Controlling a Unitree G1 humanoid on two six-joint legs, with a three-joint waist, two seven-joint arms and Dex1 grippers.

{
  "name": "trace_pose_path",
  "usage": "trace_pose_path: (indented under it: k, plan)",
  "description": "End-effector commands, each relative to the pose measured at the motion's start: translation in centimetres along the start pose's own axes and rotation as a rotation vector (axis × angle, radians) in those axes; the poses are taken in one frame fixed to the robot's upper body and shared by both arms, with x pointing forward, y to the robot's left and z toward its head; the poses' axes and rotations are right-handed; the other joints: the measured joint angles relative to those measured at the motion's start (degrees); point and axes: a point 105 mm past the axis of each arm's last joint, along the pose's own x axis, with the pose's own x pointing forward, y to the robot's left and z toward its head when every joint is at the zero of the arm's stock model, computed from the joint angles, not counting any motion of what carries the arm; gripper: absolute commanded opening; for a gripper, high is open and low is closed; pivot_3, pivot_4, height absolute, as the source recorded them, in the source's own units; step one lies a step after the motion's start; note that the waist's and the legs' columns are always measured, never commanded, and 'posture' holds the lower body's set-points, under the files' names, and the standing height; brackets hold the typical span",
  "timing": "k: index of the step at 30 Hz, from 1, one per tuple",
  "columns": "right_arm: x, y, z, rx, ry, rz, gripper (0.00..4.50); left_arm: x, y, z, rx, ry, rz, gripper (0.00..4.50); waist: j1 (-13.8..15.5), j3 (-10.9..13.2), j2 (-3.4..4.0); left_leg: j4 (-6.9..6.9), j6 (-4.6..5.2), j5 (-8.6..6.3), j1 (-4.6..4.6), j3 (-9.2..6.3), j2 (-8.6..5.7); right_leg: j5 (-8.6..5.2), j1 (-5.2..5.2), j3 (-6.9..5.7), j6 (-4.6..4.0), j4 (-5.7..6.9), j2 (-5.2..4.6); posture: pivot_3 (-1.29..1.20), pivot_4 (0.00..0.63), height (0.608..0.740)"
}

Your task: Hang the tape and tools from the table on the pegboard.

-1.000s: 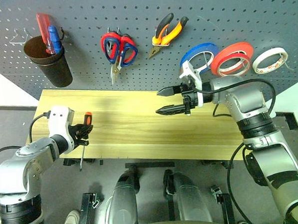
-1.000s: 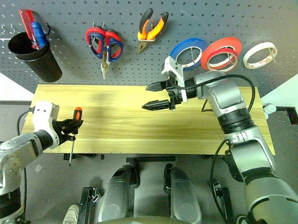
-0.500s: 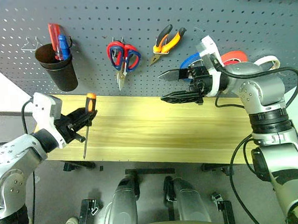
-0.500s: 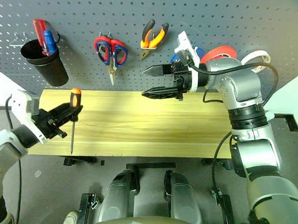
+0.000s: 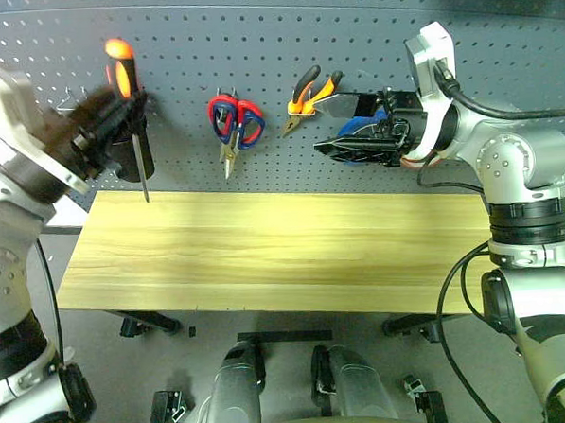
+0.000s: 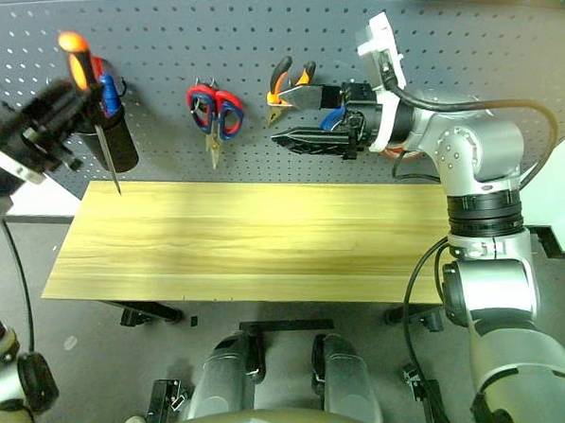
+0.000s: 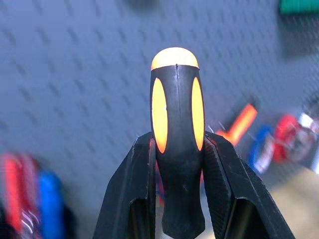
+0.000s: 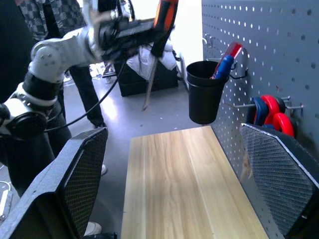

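The left gripper (image 5: pixel 115 97) clenches the screwdriver (image 5: pixel 130 110) upright by the black cup (image 6: pixel 114 144) at ten o'clock, while the right gripper (image 6: pixel 292 116) gapes empty before the pegboard (image 5: pixel 282 22) above the worktop (image 5: pixel 266 250).

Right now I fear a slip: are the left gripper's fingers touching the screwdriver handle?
Touching. The left wrist view shows both black fingers pressed against the sides of the orange-and-black screwdriver handle, with no gap.
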Motion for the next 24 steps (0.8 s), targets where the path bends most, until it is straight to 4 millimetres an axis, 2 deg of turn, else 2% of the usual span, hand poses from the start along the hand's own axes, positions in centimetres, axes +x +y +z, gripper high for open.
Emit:
trace_pose_path:
  k: [1, 8, 12, 16, 24]
  plan:
    - [0.9, 0.7, 2.8, -0.077, -0.088, 0.043, 4.50, 0.5, 1.6, 3.1, 0.132, -0.118, 0.049, 0.94, -0.1, -0.3, -0.01, 0.01, 0.01, 0.01, 0.01, 0.00, 0.00, 0.00, 0.00, 0.00, 0.00, 0.02, 0.00, 0.05, 0.065, 0.730]
    - [1.3, 0.7, 2.8, -0.087, -0.088, 0.050, 4.50, 2.3, 3.3, 5.5, 0.223, -0.246, 0.096, 0.94, 0.0, -0.9, -0.11, 0.03, -0.14, 0.13, 0.03, 0.04, -0.02, 0.02, 0.02, 0.03, 0.04, 0.08, 0.00, 0.06, 0.062, 0.730]
    - [1.3, 0.7, 2.5, -0.084, -0.080, 0.046, 4.50, 2.8, 4.7, 5.5, 0.266, -0.262, 0.139, 0.94, 0.0, -1.0, -0.12, 0.06, -0.13, 0.14, 0.03, 0.04, -0.02, 0.04, 0.02, 0.03, 0.05, 0.11, 0.00, 0.05, 0.063, 0.730]
    - [1.2, 0.8, 2.4, -0.076, -0.076, 0.048, 4.50, 2.8, 6.9, 4.1, 0.282, -0.230, 0.213, 0.94, -0.1, -1.3, -0.02, 0.07, -0.17, 0.17, 0.05, 0.05, -0.02, 0.04, 0.01, 0.04, 0.05, 0.19, 0.00, 0.04, 0.065, 0.730]
    - [1.3, 0.3, 1.5, -0.055, -0.044, 0.036, 4.50, 2.6, 8.5, 0.8, 0.281, -0.152, 0.249, 0.94, -0.1, -1.5, -0.03, 0.15, -0.14, 0.16, 0.06, 0.06, -0.02, 0.04, 0.00, 0.06, 0.05, 0.30, 0.00, 0.03, 0.069, 0.730]
